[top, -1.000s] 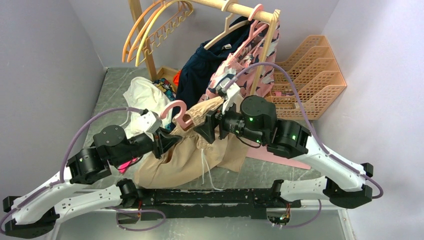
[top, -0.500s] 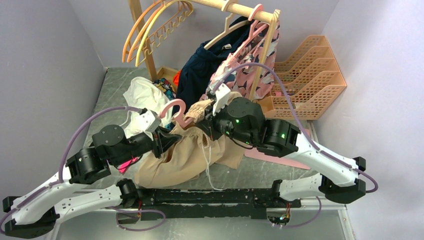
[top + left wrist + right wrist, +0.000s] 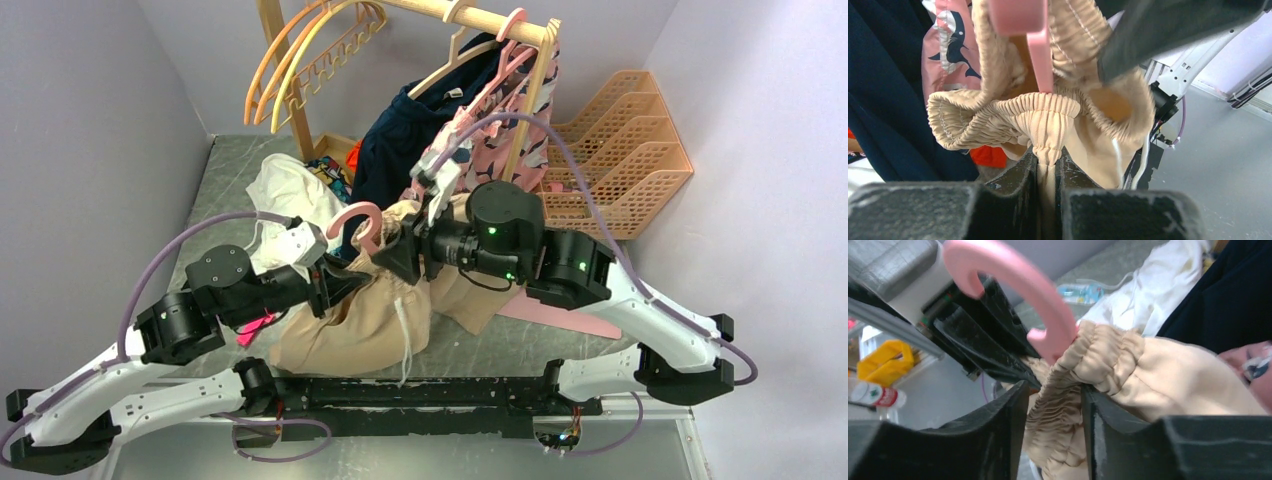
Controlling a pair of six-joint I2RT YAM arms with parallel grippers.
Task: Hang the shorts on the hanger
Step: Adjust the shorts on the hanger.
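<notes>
When the scene is taken from overhead, both arms are seen meeting over the middle of the table (image 3: 228, 172). The shorts (image 3: 350, 325) are held up between them, with the lower part piled on the tabletop and the white drawstring (image 3: 403, 340) hanging loose. Only the curved hook of the hanger (image 3: 358, 218) is shown there, rising out of the bunched waistband; the rest is hidden by fabric. How either grip stands cannot be made out from above.

The left wrist view settles one of them. The left gripper (image 3: 1048, 162) is closed almost fully, and a narrow fold of the gathered waistband is pinched between its fingers. The pink stem of the hanger is also seen there, passing down into the waist opening.

In the right wrist view, the right gripper (image 3: 1052, 410) is seen partly closed just below the hook. The elastic waistband fills the gap and is touched by both fingers.

Behind, a navy garment (image 3: 395, 140) and a patterned pink garment (image 3: 500, 150) are hung on a wooden rack (image 3: 480, 18).
</notes>
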